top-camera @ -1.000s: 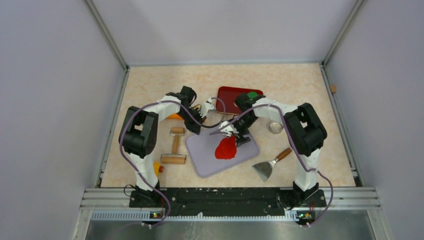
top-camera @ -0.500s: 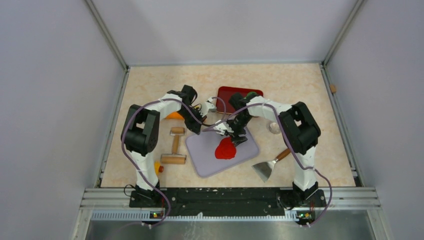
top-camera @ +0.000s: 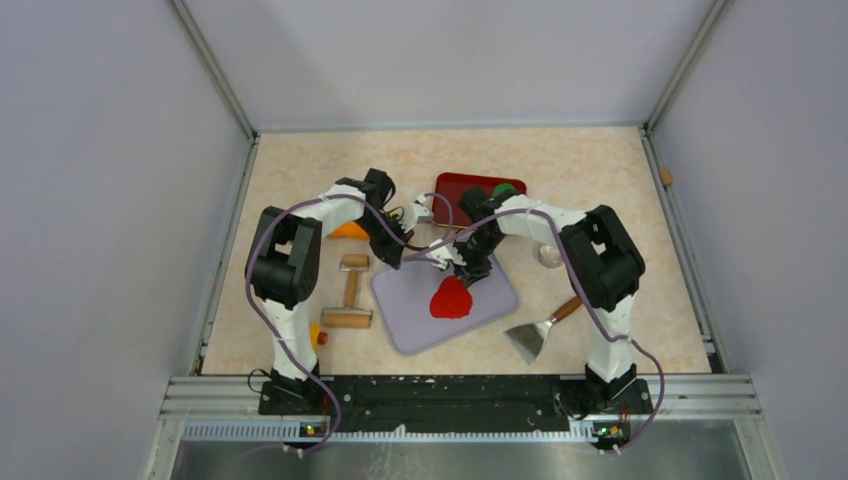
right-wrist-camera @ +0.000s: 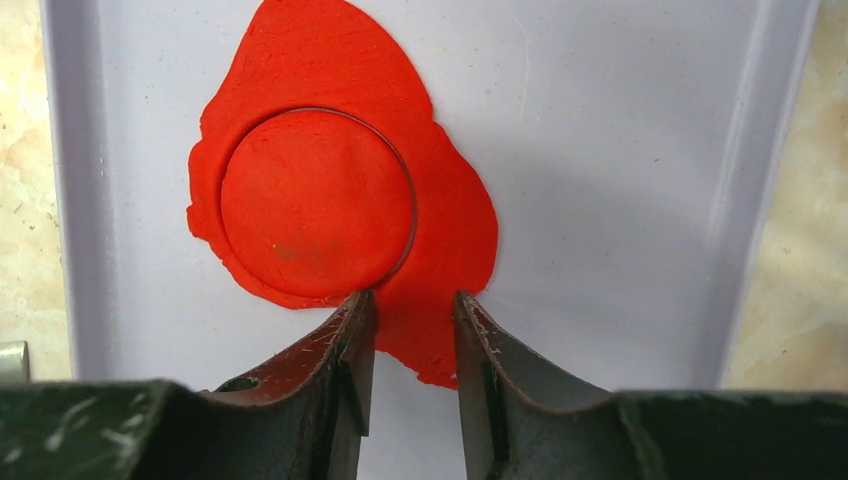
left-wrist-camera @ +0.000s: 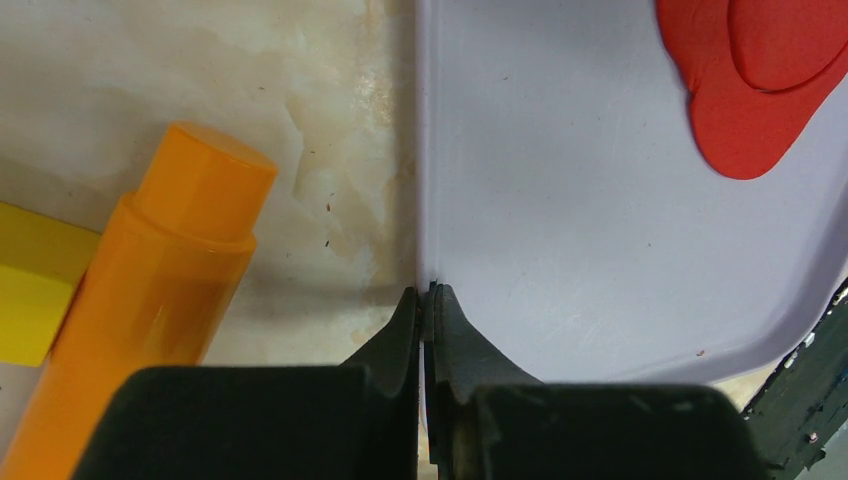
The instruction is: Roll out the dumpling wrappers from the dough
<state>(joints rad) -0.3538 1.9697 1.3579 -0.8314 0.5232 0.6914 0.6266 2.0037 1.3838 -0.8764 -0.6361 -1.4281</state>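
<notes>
The lilac board lies at the middle of the top view, on the marbled table. On it, just above centre, sits the dough, a flattened, ragged red patch. Pressed into the patch is 1 dumpling wrapper, a round disc outlined by a thin circular cut and ringed by the scraps.

In the right wrist view, the right gripper fills the bottom of the frame. Its 2 jaws stand partly apart and clasp nothing, and their tips straddle the lower flap of the dough just below the disc.

In the left wrist view, the left gripper is clenched, its tips meeting on the board's left rim at bottom centre. An orange cylinder lies on the table at the lower left of that frame.

In the top view, a red tray sits above the board, a wooden roller to its left, and a scraper at its lower right.
</notes>
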